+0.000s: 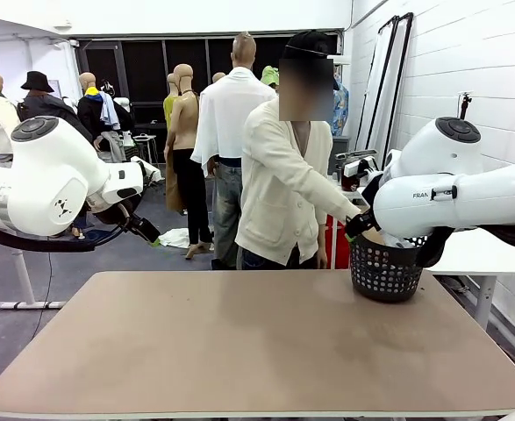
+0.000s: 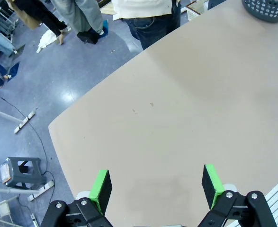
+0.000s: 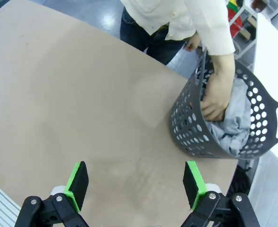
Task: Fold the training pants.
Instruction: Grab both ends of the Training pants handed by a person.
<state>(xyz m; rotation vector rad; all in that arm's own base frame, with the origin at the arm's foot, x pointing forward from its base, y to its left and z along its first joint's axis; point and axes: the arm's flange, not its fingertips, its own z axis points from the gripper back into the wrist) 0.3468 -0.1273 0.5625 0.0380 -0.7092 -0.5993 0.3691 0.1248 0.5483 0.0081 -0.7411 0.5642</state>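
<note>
The training pants (image 3: 233, 118) are a crumpled light grey bundle inside a dark perforated laundry basket (image 3: 191, 135) at the table's far right corner (image 1: 384, 274). A person in a cream cardigan stands at the far side with one hand (image 3: 218, 97) in the basket on the pants. My left gripper (image 2: 155, 185) is open, hovering above the bare tan tabletop with nothing between its green pads. My right gripper (image 3: 136, 182) is open too, above the table and short of the basket. In the front view both arms are raised at the sides.
The tan table (image 1: 239, 342) spreads wide between the arms. A white table (image 1: 485, 250) stands behind the basket on the right. A grey stool (image 2: 20, 171) sits on the floor past the table's left edge.
</note>
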